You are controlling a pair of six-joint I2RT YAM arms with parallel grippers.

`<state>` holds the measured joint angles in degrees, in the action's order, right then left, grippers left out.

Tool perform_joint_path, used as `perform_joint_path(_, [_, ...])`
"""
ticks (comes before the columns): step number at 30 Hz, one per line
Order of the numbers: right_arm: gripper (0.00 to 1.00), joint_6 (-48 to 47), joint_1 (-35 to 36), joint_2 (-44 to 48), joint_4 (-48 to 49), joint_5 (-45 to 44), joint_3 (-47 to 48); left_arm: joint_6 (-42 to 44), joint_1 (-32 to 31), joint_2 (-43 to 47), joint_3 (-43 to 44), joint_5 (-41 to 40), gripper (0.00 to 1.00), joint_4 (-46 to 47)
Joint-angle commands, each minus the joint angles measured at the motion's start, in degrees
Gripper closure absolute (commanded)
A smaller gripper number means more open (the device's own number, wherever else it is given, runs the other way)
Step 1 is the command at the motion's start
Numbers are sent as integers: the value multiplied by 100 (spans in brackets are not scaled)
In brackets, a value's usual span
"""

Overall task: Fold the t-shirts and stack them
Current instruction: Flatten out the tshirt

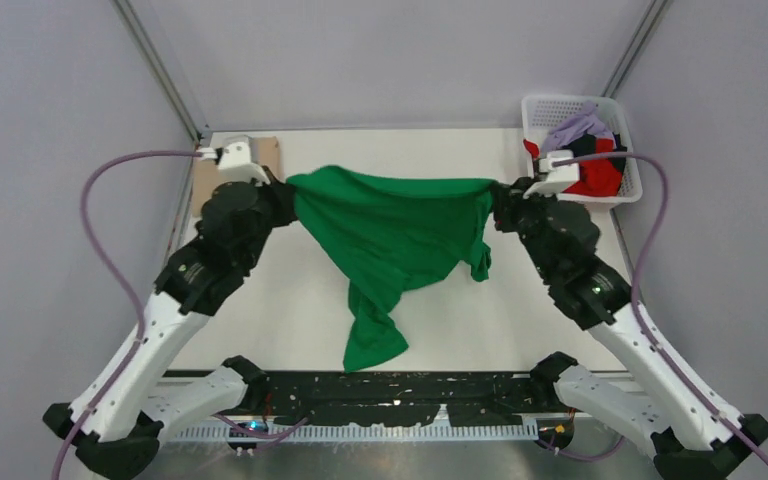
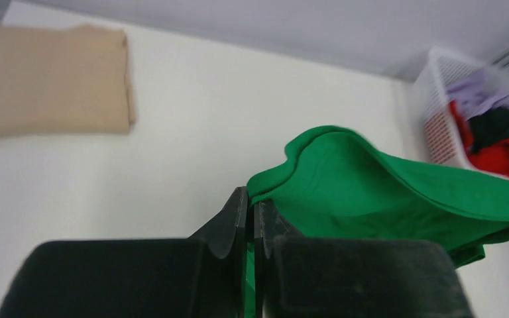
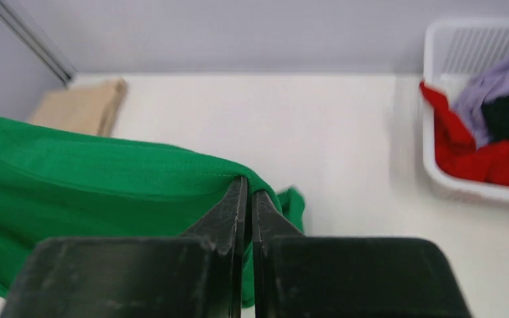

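We see a t-shirt (image 1: 390, 230) hung between left end effector (image 1: 290, 187) and right end effector (image 1: 497, 191) over the desk (image 1: 260, 300), a folded t-shirt (image 1: 203, 190) behind at left, a basket (image 1: 560, 100) of more t-shirts (image 1: 585, 130) behind at right.

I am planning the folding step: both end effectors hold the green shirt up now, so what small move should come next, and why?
Probably lower both together and lay it flat on the table. The left end effector and right end effector are shut on the green shirt, which hangs stretched between them.

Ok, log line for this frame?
left gripper: shut on green t-shirt | right gripper: same | it hangs stretched between | tan t-shirt folded far-left
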<state>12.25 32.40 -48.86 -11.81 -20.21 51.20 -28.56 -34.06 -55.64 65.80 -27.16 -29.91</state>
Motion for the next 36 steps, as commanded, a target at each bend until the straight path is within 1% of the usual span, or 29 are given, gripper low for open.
perform_joint_path(1, [95, -449, 21, 728, -7, 120, 1122, 679, 30, 745, 999, 46, 100, 172])
perform_joint_path(4, [95, -539, 14, 1011, -274, 621, 1978, 944, 29, 1059, 1644, 511, 100, 119])
perform_joint_path(6, [95, -494, 24, 1094, -464, 1133, 2506, 1112, 30, 1180, 2137, 850, 100, 5])
perform_joint_path(10, [95, -250, 20, 1138, -681, 2604, 3470, 1346, 28, 1389, 2997, 1465, 100, -255])
perform_joint_path(14, [95, 62, 22, 1017, -862, 3603, 4378, 1474, 25, 1476, 3793, 2119, 100, -452])
perform_joint_path(16, [95, 185, 18, 932, -911, 3927, 4775, 1517, 31, 1438, 4219, 2398, 100, -555])
perform_joint_path(19, [95, 260, 17, 751, -1042, 4038, 5218, 1598, 26, 1322, 4759, 2630, 100, -655])
perform_joint_path(21, [95, 233, 15, 649, -1136, 3950, 5436, 1641, 27, 1229, 4905, 2523, 100, -669])
perform_joint_path(24, [95, 103, 12, 522, -1205, 3560, 5538, 1734, 25, 1081, 4786, 2158, 100, -522])
perform_joint_path(25, [95, 67, 12, 498, -1219, 3463, 5526, 1776, 28, 1010, 4733, 1962, 100, -484])
perform_joint_path(28, [95, -136, 12, 321, -1290, 2800, 5390, 1936, 26, 670, 4518, 1205, 100, -316])
perform_joint_path(30, [95, -229, 11, 148, -1336, 2261, 5238, 2123, 31, 381, 4323, 641, 100, -92])
perform_joint_path(31, [95, -261, 11, 78, -1408, 1729, 5149, 2258, 31, 209, 4195, 285, 100, 24])
perform_joint_path(32, [95, -360, 12, -113, -1480, 1466, 5112, 2359, 29, 37, 4057, -59, 100, 171])
perform_joint_path(33, [95, -410, 7, -215, -1633, 909, 5043, 2482, 30, -146, 3868, -464, 100, 325])
perform_joint_path(34, [95, -490, 8, -452, -1676, 612, 4971, 2626, 51, -349, 3655, -838, 100, 555])
perform_joint_path(35, [95, -532, 10, -560, -1677, 36, 4792, 2679, 149, -574, 3470, -1101, 100, 746])
perform_joint_path(36, [95, -597, -2, -808, -1636, -250, 4692, 2595, 348, -852, 3326, -1141, 100, 807])
